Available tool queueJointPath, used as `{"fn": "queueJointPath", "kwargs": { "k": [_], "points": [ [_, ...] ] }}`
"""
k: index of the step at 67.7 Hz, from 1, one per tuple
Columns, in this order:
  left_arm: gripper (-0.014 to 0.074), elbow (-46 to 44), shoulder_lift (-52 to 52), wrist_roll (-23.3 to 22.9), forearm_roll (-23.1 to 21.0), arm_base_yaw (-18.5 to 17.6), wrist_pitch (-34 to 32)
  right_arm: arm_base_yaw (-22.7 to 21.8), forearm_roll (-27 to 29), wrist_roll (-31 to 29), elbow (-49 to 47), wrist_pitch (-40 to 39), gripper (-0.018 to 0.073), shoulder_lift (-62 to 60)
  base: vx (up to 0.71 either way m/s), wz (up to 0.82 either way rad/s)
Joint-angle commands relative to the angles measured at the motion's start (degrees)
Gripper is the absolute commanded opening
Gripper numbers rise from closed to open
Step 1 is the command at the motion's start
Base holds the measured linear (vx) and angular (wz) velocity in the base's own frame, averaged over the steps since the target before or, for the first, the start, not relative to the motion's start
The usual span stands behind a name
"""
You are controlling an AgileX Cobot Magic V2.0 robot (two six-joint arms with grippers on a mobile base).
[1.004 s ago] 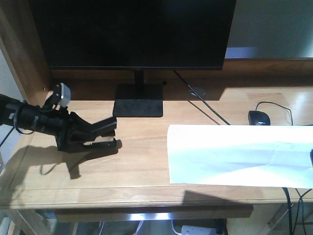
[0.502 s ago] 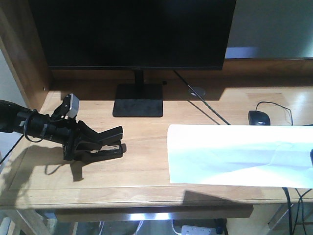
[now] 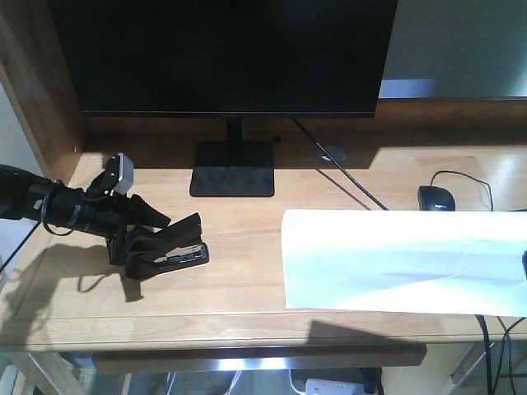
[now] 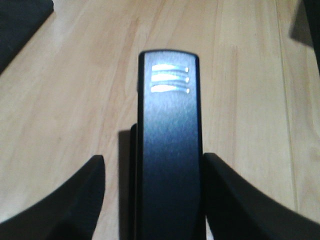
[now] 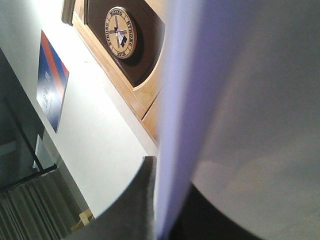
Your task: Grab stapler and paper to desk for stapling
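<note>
Front right of the counter, the paper is held up in the air, its right end clamped in the right pincer. On the left side, the left arm stretches in low and level, with the left pincer spread astride the stapler, which rests on the wood. A monitor stands along the back edge.

Left arm is lying low and level, reaching rightward, left gripper holding its jaws apart; right gripper is pinching the paper.
</note>
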Motion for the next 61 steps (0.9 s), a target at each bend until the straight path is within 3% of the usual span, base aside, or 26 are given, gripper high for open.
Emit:
{"fn": "queueJointPath", "kwargs": {
  "k": [1,15,31,45,61],
  "points": [
    [0.0419,-1.4,-5.9,0.1,-3.9,-0.4,2.9,0.0,1.1,-0.5,1.4,-6.8,-0.0006,0.2,0.00,0.00],
    [0.0314,-1.4,-8.9,0.1,-3.9,-0.4,3.3,0.0,1.1,-0.5,1.4,-6.8,-0.0006,0.2,0.00,0.00],
    [-0.0009,-1.4,-9.1,-3.3,-2.2,-1.0,1.9,0.0,1.1,-0.5,1.4,-6.8,-0.0006,0.2,0.00,0.00],
    [-0.0008,-1.4,-9.0,-4.4,1.0,-2.2,-0.8,0.0,1.1,-0.5,1.4,-6.8,-0.0006,0.2,0.00,0.00],
    [-0.0008,-1.4,-8.9,-4.4,1.2,-2.2,-0.8,0.0,1.1,-0.5,1.4,-6.8,-0.0006,0.2,0.00,0.00]
  ]
}}
